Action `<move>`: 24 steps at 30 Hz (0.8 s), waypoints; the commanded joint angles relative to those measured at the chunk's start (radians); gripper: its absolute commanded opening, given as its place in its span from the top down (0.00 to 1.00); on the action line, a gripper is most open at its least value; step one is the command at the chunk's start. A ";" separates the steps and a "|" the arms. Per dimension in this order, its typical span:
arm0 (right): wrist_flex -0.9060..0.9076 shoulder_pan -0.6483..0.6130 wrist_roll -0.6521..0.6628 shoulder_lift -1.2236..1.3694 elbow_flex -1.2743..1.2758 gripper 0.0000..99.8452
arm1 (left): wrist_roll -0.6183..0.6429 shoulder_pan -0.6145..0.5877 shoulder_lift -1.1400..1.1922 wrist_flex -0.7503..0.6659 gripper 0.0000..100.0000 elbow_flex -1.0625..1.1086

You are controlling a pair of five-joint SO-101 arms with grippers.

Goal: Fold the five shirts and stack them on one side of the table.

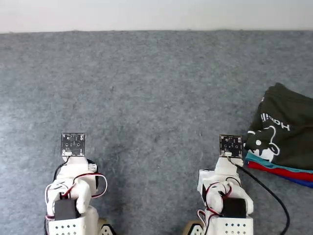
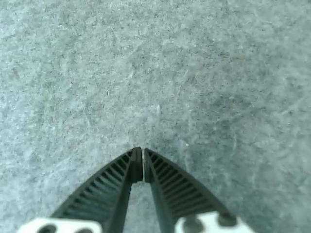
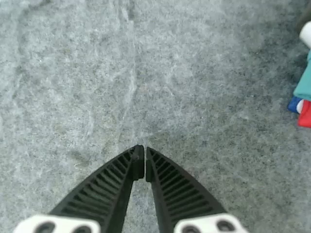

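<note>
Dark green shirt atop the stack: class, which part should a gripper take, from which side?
Take the dark green shirt by its edge nearest the right gripper, coming from the middle of the table. It lies uppermost on the other shirts with that edge exposed, so it could probably be pinched alone.

Stacked shirts (image 1: 283, 132) lie on the table (image 1: 146, 83), right side.

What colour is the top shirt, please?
The top shirt is dark green with white print; see the high view.
</note>
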 commanded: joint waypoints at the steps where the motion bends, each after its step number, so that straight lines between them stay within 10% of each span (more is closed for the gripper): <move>1: 0.005 -0.002 -0.005 -0.010 0.014 0.99 | 0.006 -0.006 -0.009 0.006 0.98 -0.005; 24: 0.005 -0.002 -0.005 -0.010 0.014 0.99 | 0.006 -0.006 -0.009 0.006 0.98 -0.005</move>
